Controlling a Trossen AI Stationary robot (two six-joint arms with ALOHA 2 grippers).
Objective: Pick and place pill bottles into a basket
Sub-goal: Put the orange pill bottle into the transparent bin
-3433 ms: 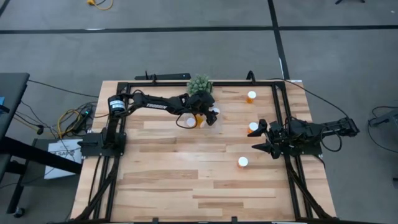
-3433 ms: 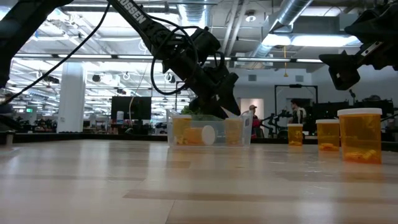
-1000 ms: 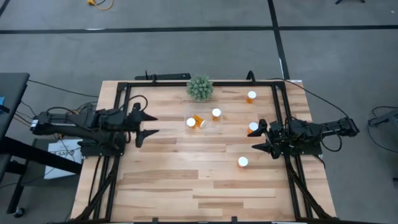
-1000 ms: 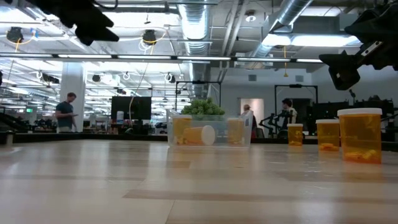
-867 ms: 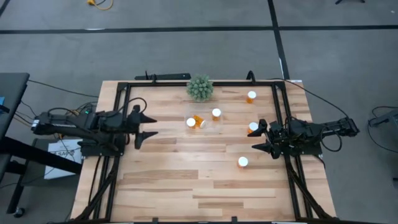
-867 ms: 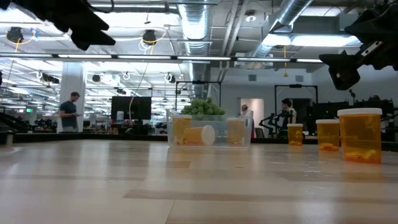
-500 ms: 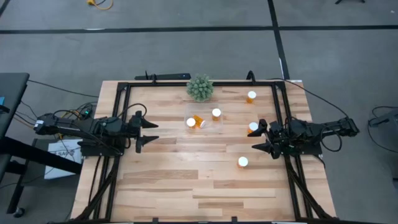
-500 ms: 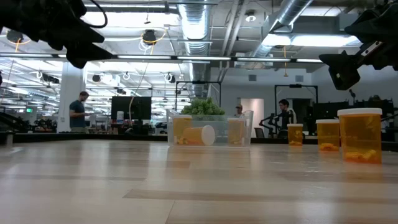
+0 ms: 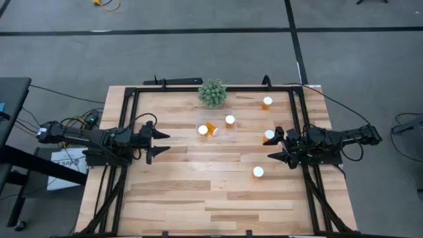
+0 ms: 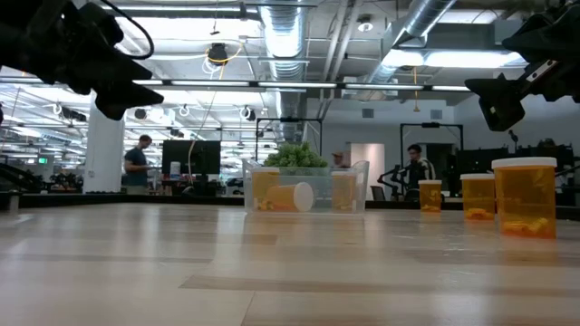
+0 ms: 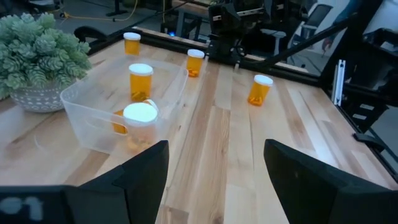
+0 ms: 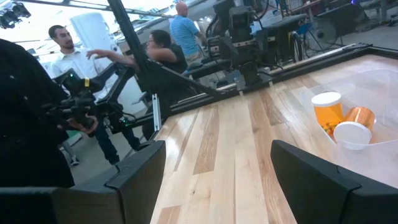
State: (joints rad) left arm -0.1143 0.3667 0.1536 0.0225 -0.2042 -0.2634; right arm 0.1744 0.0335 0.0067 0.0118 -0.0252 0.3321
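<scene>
Both my jaws stand apart, empty: left gripper (image 9: 153,141) at table's left edge, right gripper (image 9: 275,147) beside an orange translucent white-capped pill bottle (image 9: 268,135). Clear plastic basket (image 11: 87,121) holds three; between picks; next, close on that bottle

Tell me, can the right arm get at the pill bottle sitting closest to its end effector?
Probably yes. The right end effector is open and empty, and that pill bottle stands upright just beside it on bare table, nothing between them.

A spiky green plant (image 9: 212,93) in a pale pot stands at the wooden table's (image 9: 198,198) far edge.
</scene>
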